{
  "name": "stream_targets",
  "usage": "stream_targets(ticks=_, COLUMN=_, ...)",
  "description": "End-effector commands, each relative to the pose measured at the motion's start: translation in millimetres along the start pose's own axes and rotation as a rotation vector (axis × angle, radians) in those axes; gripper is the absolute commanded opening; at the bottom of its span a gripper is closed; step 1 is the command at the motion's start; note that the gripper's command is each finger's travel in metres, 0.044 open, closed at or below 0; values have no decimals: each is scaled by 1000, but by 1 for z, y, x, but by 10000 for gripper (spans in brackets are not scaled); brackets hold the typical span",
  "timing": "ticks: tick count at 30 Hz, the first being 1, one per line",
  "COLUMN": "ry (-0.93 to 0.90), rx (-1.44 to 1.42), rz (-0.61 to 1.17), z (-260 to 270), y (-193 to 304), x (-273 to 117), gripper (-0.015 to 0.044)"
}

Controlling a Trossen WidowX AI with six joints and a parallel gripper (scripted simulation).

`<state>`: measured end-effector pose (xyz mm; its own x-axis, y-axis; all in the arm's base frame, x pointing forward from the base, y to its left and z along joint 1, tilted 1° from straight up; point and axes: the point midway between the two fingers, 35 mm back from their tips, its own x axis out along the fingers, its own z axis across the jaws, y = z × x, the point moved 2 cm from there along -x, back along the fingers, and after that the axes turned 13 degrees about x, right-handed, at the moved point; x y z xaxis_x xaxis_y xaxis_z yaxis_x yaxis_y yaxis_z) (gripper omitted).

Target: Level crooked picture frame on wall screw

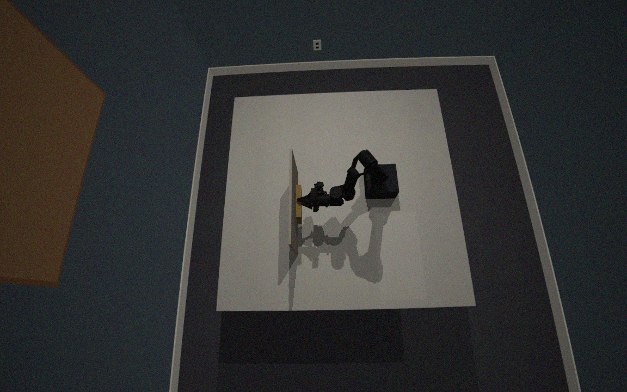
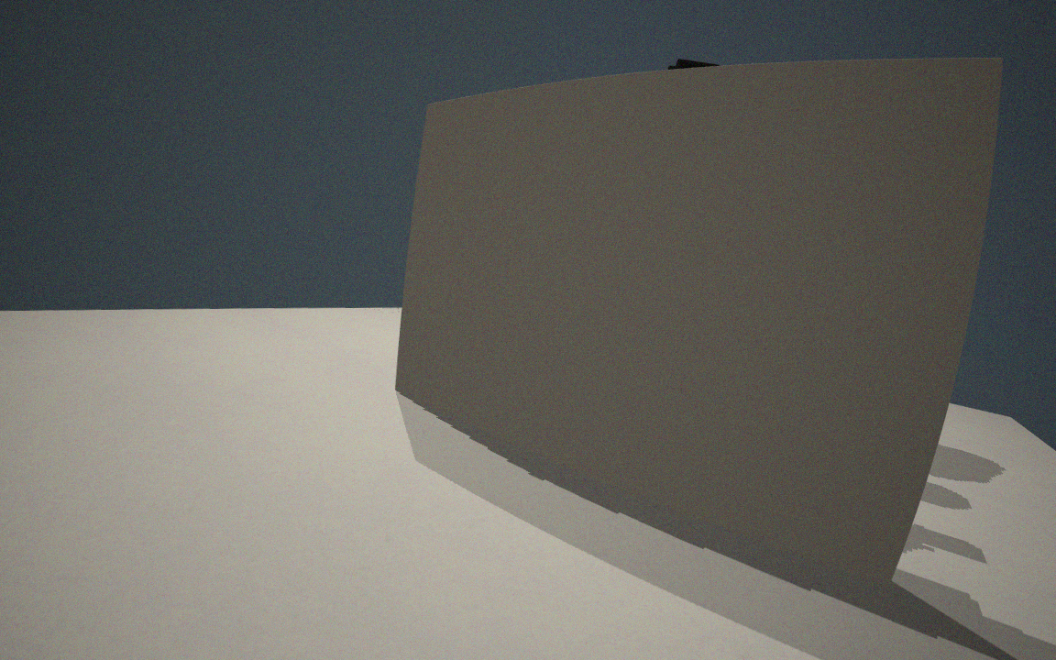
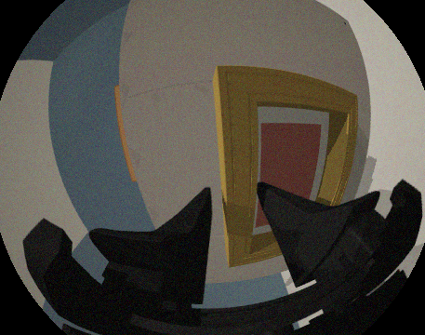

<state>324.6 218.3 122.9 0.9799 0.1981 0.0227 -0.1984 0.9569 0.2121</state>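
The picture frame (image 3: 281,88) (image 1: 298,205) has a gold border, a pale mat and a red picture (image 3: 289,155). It hangs on the grey wall panel (image 3: 175,69) (image 1: 292,170) (image 2: 679,312). My gripper (image 3: 234,190) (image 1: 301,198) is open. Its two dark fingers stand on either side of the frame's left bar near the lower corner, with a gap showing beside the left finger. The screw and the notched strip are hidden behind the frame. The exterior view shows only the back of the wall panel, so the frame is hidden there.
The arm's black base (image 1: 380,180) stands on the white table (image 1: 335,121) to the right of the wall panel. A bit of the arm (image 2: 689,62) peeks over the panel's top. An orange slab (image 1: 23,146) hangs off to the left, away from the table.
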Motion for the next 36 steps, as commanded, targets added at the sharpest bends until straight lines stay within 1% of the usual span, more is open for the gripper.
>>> stream_targets(ticks=1, ry=0, rx=2, rz=0, z=0, y=0, x=0, gripper=260)
stream_targets(ticks=3, ry=0, rx=2, rz=0, z=0, y=0, x=0, gripper=260)
stream_targets(ticks=5, ry=3, rx=11, rz=0, z=-1, y=2, x=-9, gripper=260)
stream_targets(ticks=10, ry=19, rx=76, rz=-4, z=-3, y=3, x=-81, gripper=260)
stream_targets(ticks=12, ry=22, rx=92, rz=-4, z=-3, y=0, x=-98, gripper=260)
stream_targets(ticks=17, ry=22, rx=94, rz=-5, z=-3, y=0, x=-100, gripper=260)
stream_targets(ticks=18, ry=23, rx=82, rz=2, z=-3, y=4, x=-93, gripper=260)
stream_targets(ticks=20, ry=21, rx=87, rz=2, z=3, y=8, x=-105, gripper=260)
stream_targets(ticks=24, ry=15, rx=104, rz=0, z=20, y=13, x=-140, gripper=260)
stream_targets(ticks=30, ry=13, rx=133, rz=-3, z=37, y=4, x=-189, gripper=260)
stream_targets(ticks=32, ry=14, rx=139, rz=-5, z=39, y=0, x=-199, gripper=260)
stream_targets(ticks=36, ry=14, rx=140, rz=-5, z=39, y=-1, x=-200, gripper=260)
